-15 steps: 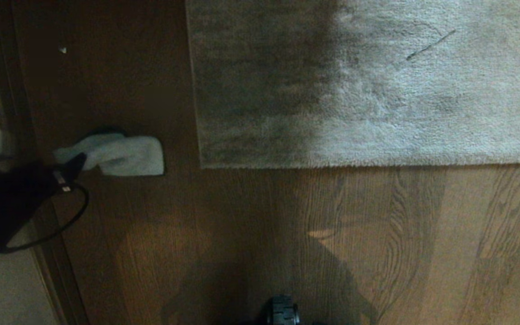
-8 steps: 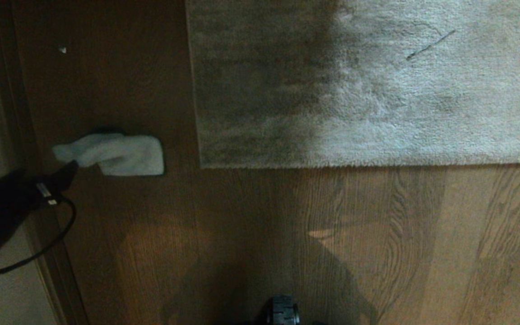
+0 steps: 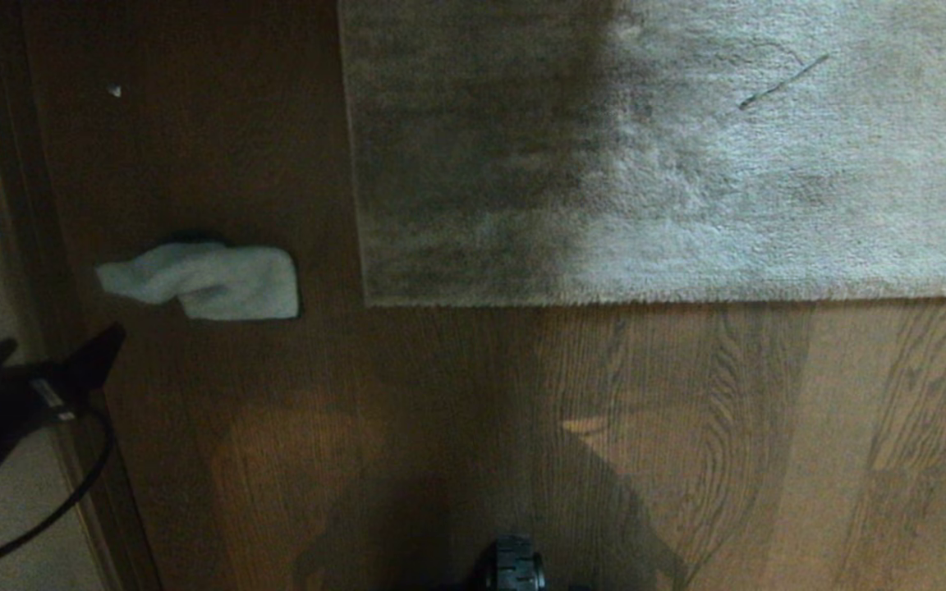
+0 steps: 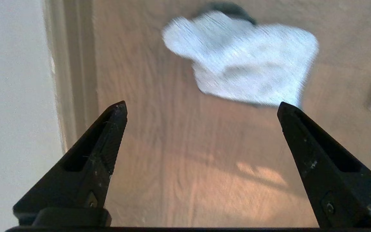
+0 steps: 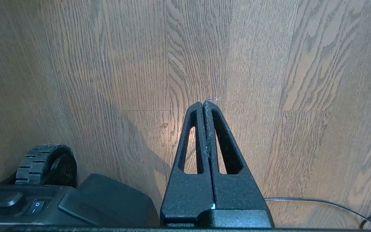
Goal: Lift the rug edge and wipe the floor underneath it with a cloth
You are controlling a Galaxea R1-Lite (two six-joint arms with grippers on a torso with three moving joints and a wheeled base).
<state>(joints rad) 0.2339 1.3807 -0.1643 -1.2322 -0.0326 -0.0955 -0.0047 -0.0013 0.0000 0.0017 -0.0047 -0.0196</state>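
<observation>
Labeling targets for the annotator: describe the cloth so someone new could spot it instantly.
Find the big grey-beige rug covering the upper part of the head view, then its near left corner. On the dark wood floor left of that corner, apart from the rug, lies the cloth: a small, pale, crumpled rag. It is the only loose pale thing on the planks, just beyond the open left claw.

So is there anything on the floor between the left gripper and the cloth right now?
Nothing visible. The left gripper is open, with only bare floor between it and the cloth. In the head view the cloth lies apart from the rug edge, with bare planks between them too.
</observation>
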